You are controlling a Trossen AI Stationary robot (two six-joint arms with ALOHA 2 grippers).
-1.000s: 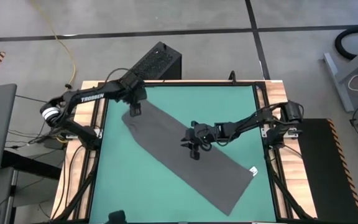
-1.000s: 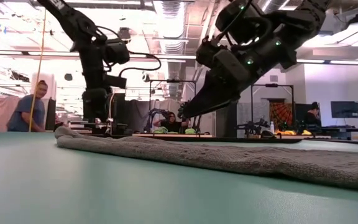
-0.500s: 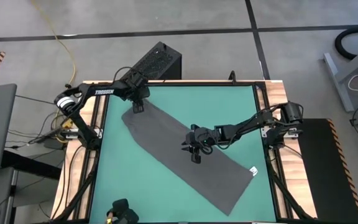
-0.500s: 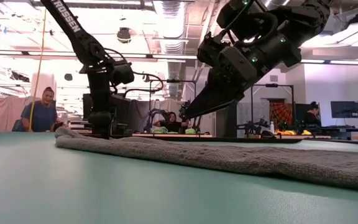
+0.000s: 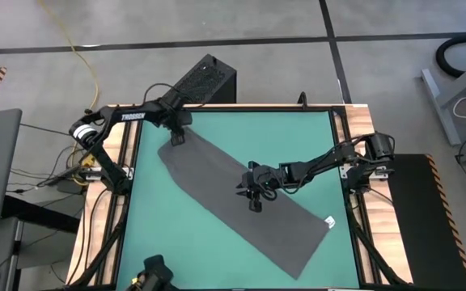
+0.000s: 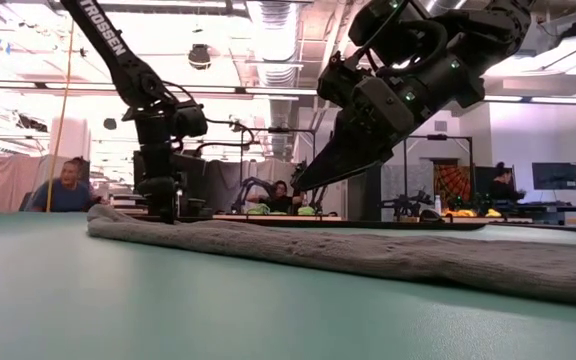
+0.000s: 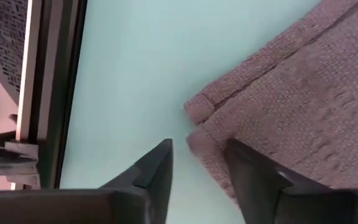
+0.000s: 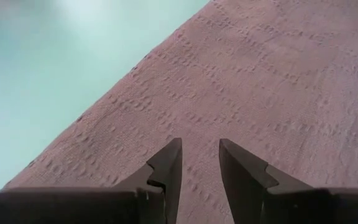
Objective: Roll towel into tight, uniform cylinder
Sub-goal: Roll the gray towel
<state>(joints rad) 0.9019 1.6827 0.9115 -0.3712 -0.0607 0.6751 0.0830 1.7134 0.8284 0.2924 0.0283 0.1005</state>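
green table (image 5: 148,210) | towel (image 5: 233,198) flat, unrolled | left gripper (image 5: 177,139) part-open at its corner | right gripper (image 5: 253,200) part-open over middle, empty | rolling all left

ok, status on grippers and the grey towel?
Left gripper open at the dark grey cloth towel's far corner. Right gripper open, above mid-towel. Towel flat, unrolled. Nothing in the way.

Even, bright overhead light; the low view glares at the ceiling lamps (image 6: 268,60), silhouetting the arms. The near counter (image 6: 168,300) blurs softly.
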